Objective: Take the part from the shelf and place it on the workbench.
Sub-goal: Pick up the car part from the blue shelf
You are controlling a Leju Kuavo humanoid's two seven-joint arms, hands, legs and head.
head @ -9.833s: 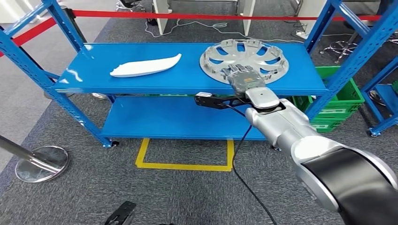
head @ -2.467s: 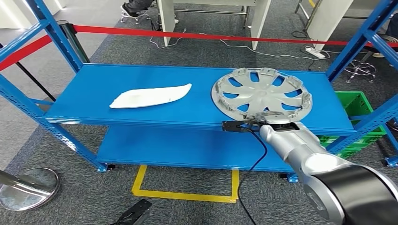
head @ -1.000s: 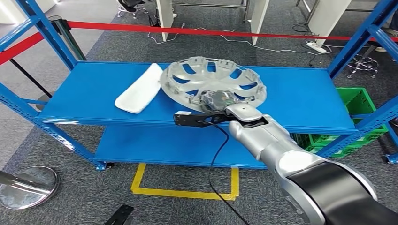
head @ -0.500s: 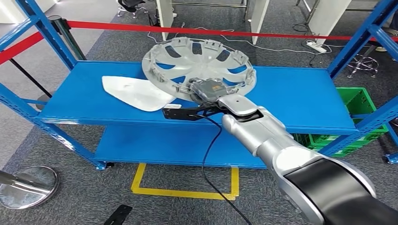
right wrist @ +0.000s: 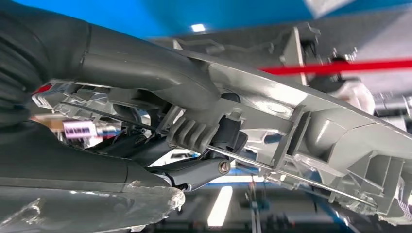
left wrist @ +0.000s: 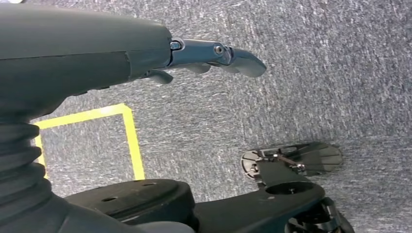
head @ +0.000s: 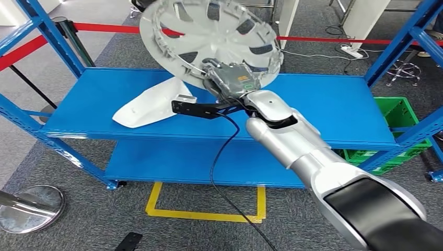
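A silver wheel cover (head: pixel 209 37) hangs tilted in the air above the blue shelf (head: pixel 324 112), its rim gripped by my right hand (head: pixel 232 81). Up close, the right wrist view shows the thumb and fingers (right wrist: pixel 199 128) clamped on the ribbed rim of the wheel cover (right wrist: pixel 316 131). A white curved panel (head: pixel 151 104) lies on the shelf's top board, just below the lifted cover. My left hand (left wrist: pixel 209 56) hangs over the grey carpet with its fingers apart, holding nothing.
Blue uprights (head: pixel 42 31) frame the shelf on both sides. A red barrier tape (head: pixel 334 40) runs behind it. A green crate (head: pixel 402 120) stands at the right, and a yellow floor marking (head: pixel 203 209) lies in front. A stanchion base (head: pixel 28 206) sits at lower left.
My right hand has raised the wheel cover off the shelf and swung it up and to the left, tilting it steeply. The white panel got pushed and turned on the shelf.
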